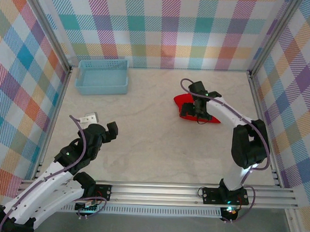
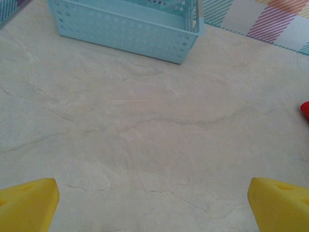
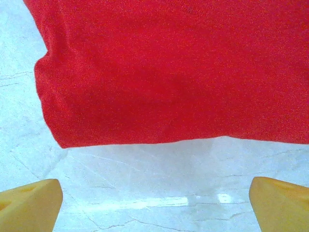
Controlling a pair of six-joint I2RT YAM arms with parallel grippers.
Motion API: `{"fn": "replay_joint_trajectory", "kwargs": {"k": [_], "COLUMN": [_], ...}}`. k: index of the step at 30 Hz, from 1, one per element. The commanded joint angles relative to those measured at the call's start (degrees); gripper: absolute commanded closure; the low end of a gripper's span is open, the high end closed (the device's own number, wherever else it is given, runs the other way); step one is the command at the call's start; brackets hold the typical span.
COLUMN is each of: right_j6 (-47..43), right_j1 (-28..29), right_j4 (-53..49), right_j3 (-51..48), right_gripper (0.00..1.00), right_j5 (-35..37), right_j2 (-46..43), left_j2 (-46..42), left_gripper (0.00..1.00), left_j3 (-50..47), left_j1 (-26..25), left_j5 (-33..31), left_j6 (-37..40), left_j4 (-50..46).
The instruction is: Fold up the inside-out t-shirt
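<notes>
Basket: 1 light-blue plastic basket (image 1: pixel 102 75) is sitting at the far left of the surface (image 1: pixel 153 147), close to the back wall. Its inner floor is showing bare in the top view. In the left wrist view the basket (image 2: pixel 125 24) is standing well ahead of the fingertips.

Left tool (image 1: pixel 107 129): it is hovering over the near left of the surface. In its own camera the left tool (image 2: pixel 154 208) is showing 2 yellow fingertips (image 2: pixel 26 203) spread to the frame's corners, holding and touching nothing, with bare surface between them.

Right tool (image 1: pixel 199 112): it is reaching over the t-shirt (image 1: pixel 182 103), which is lying right of centre, well apart from the basket. In the wrist view the right tool (image 3: pixel 154 208) is also standing spread wide, pinching nothing. Its yellow fingertips (image 3: pixel 29 205) are sitting over bare surface, just short of the cloth's near edge.

Materials: the t-shirt (image 3: pixel 174 72) is looking like soft, matte, bright red knit, gathered into a compact bundle with a rounded folded edge and a blunt left corner. The basket walls are carrying rows of small round holes. The surface is showing pale cream stone patterning with fine veins and a slight sheen. Pastel plaid walls (image 1: pixel 169 29) are enclosing 3 sides.
</notes>
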Motion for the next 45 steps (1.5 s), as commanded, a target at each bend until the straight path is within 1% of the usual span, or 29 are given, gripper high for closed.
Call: {"fn": "replay_joint_trajectory", "kwargs": {"k": [1,3,5,6,9,12,14,15,19,21,23,24,26,27,29,31,33,35,36,38,39,41,43,45], "right_j6": [3.04,2.36,0.95,-0.51,-5.65,-11.89,-15.54,-16.22,-17.97,-17.76,-16.16,-15.21,-12.86,-10.63,-7.86,-7.44,-10.7,-13.33,-14.57,-15.81,-17.13,-17.96,-19.02,-20.18], "right_j1": [-3.16,-6.69,-11.12,-13.56,-17.66,-18.95,-19.37,-19.84,-20.98,-20.73,-20.32,-19.98,-19.32,-19.3,-19.21,-19.21,-19.21,-19.25,-19.26,-19.68,-19.62,-19.66,-19.69,-19.65], "right_j4": [1.49,-0.72,-4.03,-5.06,-7.54,-8.4,-6.91,-6.38,-5.98,-4.14,-1.03,1.99,8.89,12.23,17.97,26.78,40.15,48.39,51.38,50.6,49.85,51.42,55.79,60.97], "right_j3": [1.09,5.13,9.19,11.14,17.53,23.34,25.16,25.85,27.39,24.0,18.25,13.78,4.61,-0.72,-9.67,-20.07,-32.11,-39.59,-41.89,-41.73,-40.98,-41.06,-42.73,-44.33], "right_gripper": [0.0,0.01,0.02,0.02,0.02,0.0,0.0,0.0,0.0,0.0,0.0,0.0,0.0,0.0,0.0,0.0,0.0,0.0,0.0,0.0,0.0,0.0,0.0,0.0], "right_j5": [-4.17,-4.45,-2.94,-2.17,0.03,2.24,2.94,4.6,4.82,1.34,-3.27,-5.36,-6.1,-4.26,-1.51,0.28,0.43,2.42,3.45,5.05,5.85,6.0,3.74,1.36], "right_j2": [4.89,9.62,13.35,14.9,18.68,21.78,22.62,22.77,21.17,16.57,10.05,5.84,-2.2,-6.07,-12.86,-20.04,-27.57,-31.84,-32.36,-30.22,-28.3,-25.43,-23.77,-21.96], "left_j2": [-0.94,-0.45,1.07,2.13,4.21,4.35,4.02,3.94,4.58,7.21,11.33,13.51,16.68,17.94,19.36,18.94,17.53,17.33,18.18,21.48,23.7,27.6,30.42,32.3], "left_gripper": [0.0,0.0,0.0,0.0,0.0,0.0,0.0,0.0,0.0,0.0,0.0,0.0,0.0,0.0,0.0,0.0,0.0,0.0,0.0,0.0,0.0,0.0,0.0,0.0], "left_j3": [-1.38,-1.54,-0.86,-0.24,0.61,0.31,-0.08,-0.22,-1.12,-0.35,1.25,1.57,1.33,0.99,0.86,-0.48,-3.51,-5.58,-6.91,-8.43,-7.94,-7.21,-8.42,-11.1], "left_j1": [0.57,0.57,0.58,0.57,0.57,0.53,0.57,0.57,0.57,0.66,0.66,0.71,1.45,2.64,6.23,9.76,14.25,17.86,19.07,20.68,21.51,21.89,22.1,22.84], "left_j5": [-1.82,-1.78,-2.37,-3.62,-6.23,-5.97,-6.64,-7.8,-9.78,-12.33,-17.01,-19.55,-21.06,-19.87,-12.44,-11.55,-9.17,-7.89,-8.27,-9.39,-8.48,-8.07,-7.78,-5.14], "left_j6": [2.25,2.35,2.9,2.56,1.16,2.23,2.82,2.74,3.07,2.82,3.02,4.34,9.53,12.23,16.33,16.4,16.4,15.95,15.83,14.12,13.7,14.97,17.08,20.66], "left_j4": [-0.3,-0.03,-0.73,-1.85,-3.46,-1.95,-1.24,-1.3,1.1,2.98,4.97,7.41,13.51,18.58,22.83,25.36,29.94,32.9,35.73,38.45,38.59,39.47,43.97,51.32]}}
